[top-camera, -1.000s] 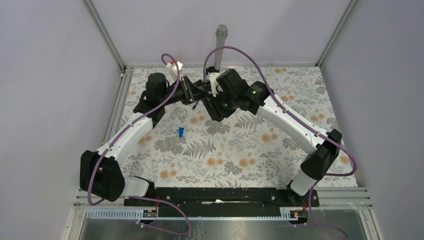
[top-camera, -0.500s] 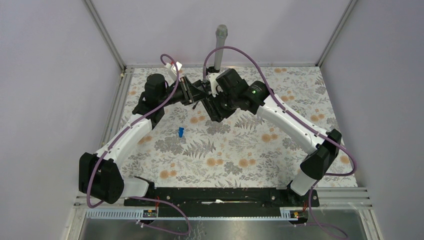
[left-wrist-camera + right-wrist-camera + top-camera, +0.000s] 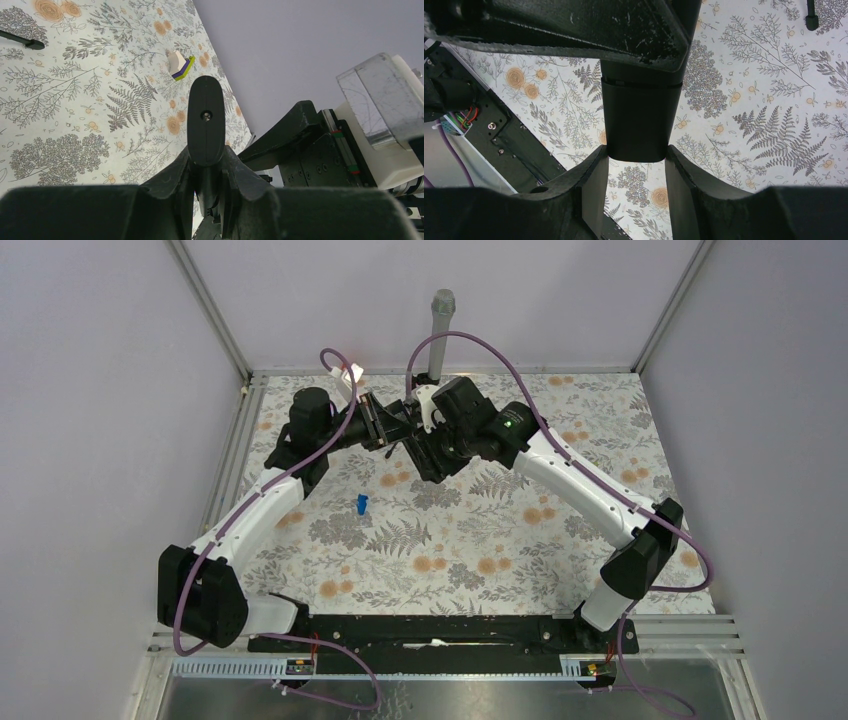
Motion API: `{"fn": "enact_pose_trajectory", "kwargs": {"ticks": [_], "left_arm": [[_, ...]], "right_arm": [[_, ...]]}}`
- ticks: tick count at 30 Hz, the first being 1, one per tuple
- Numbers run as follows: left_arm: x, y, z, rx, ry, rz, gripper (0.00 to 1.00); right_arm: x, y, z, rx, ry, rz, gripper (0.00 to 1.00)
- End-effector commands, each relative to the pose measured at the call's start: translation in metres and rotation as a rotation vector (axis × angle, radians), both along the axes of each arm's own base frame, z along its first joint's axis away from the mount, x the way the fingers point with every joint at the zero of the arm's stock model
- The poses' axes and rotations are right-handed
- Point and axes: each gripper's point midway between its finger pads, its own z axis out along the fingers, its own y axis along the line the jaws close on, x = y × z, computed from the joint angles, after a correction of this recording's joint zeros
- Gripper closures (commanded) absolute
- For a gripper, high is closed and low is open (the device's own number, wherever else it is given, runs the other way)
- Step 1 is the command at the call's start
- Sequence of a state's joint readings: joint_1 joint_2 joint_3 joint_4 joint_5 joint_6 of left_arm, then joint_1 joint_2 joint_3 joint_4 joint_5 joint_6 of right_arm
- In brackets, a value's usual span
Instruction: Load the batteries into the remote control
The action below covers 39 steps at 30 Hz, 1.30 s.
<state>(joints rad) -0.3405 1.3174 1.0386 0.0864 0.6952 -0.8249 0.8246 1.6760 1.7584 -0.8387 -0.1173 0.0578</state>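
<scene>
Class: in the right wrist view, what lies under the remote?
Flowered cloth shows all around the remote, which is held in the right claw. The cloth straight beneath the remote is covered, so whether anything lies there cannot be seen.

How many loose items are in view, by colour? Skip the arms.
Black: 2, the remote and a thin stick
Blue: 1, a small piece
White, purple and green: 1, a layered piece
Orange: 0 in view
Total: 4
</scene>
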Motion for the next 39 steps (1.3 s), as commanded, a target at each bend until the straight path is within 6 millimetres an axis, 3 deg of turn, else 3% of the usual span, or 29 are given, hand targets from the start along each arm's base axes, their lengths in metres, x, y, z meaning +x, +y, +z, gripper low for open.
{"fn": "enact_pose_trajectory", "kwargs": {"ticks": [1,16,39], "left_arm": [[-0.006,-0.006,0.039,-0.062,-0.069,-0.043,1.0],[-0.01,-0.012,0.032,-0.074,0.047,-0.094,1.0],[-0.014,-0.015,0.025,-0.095,0.098,-0.128,1.0]], "right_arm": [[0.004,0.013,0.003,0.031,-0.024,0.025,0.6],[0.007,0.012,-0.006,-0.015,-0.006,0.018,0.55],[0.036,0.029,0.01,0.047,-0.088,-0.047,0.52]]}}
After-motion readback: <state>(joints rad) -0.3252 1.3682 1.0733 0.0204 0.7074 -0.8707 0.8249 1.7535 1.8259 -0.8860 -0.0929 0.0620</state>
